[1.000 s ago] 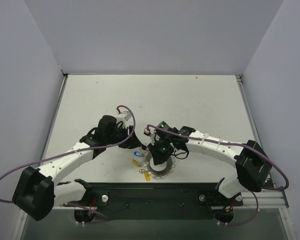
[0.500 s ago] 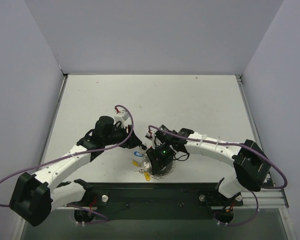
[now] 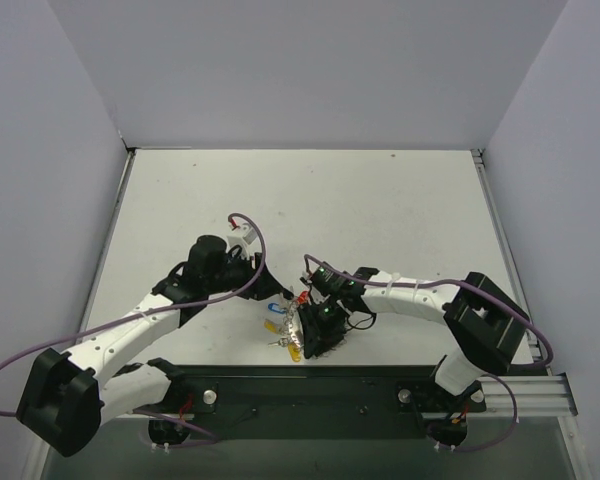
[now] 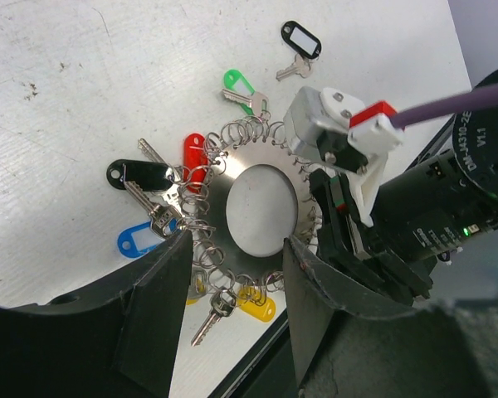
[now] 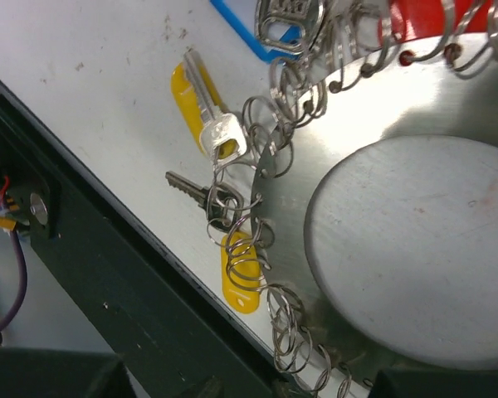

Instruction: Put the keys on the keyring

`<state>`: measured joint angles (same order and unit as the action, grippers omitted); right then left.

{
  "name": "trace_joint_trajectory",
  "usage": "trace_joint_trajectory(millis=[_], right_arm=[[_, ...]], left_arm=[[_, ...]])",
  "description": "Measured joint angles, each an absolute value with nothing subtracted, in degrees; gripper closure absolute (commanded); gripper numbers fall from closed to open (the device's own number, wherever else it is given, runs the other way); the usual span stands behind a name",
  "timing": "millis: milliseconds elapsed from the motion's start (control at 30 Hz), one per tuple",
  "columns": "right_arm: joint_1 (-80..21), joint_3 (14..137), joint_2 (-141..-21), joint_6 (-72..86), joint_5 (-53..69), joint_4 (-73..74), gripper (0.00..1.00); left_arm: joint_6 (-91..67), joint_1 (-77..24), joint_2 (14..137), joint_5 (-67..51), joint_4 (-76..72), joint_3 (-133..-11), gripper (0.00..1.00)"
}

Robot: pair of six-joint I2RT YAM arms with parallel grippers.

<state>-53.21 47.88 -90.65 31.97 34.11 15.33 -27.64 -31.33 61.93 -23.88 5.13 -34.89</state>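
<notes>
Keyring (image 4: 257, 217) lying flat on table (image 4: 58, 75), dead ahead of left gripper (image 4: 236, 242); its jaws spread, nothing held. Right gripper (image 4: 328, 228) set at ring's right rim, grip cannot be told. Black-tagged key (image 4: 297, 48) seen loose beyond far rim, blade angled ringward; right arm judged nearer.

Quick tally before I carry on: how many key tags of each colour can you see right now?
Black tags: 2
Yellow tags: 2
Red tag: 1
Green tag: 1
Blue tag: 1
Total: 7
</notes>
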Motion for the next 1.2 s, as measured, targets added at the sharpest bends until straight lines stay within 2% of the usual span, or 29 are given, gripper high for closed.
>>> trace_joint_trajectory(millis=[100, 400, 800, 1200], right_arm=[[-52.25, 46.5, -90.65, 35.53, 34.13, 12.49, 0.74], [-51.03, 44.21, -90.63, 42.0, 33.87, 9.93, 0.73], [-51.03, 43.24, -89.97, 42.87, 33.26, 10.07, 0.66], [-51.03, 43.24, -88.36, 41.5, 31.16, 12.19, 0.65]], left_arm=[[-27.64, -31.33, 61.36, -23.88, 4.93, -34.3, 0.43], [-27.62, -31.33, 60.73, -23.86, 4.89, -34.15, 0.43], [-27.62, -31.33, 60.64, -23.86, 4.89, -34.06, 0.43], [-27.62, -31.33, 61.28, -23.88, 4.78, -33.74, 0.43]])
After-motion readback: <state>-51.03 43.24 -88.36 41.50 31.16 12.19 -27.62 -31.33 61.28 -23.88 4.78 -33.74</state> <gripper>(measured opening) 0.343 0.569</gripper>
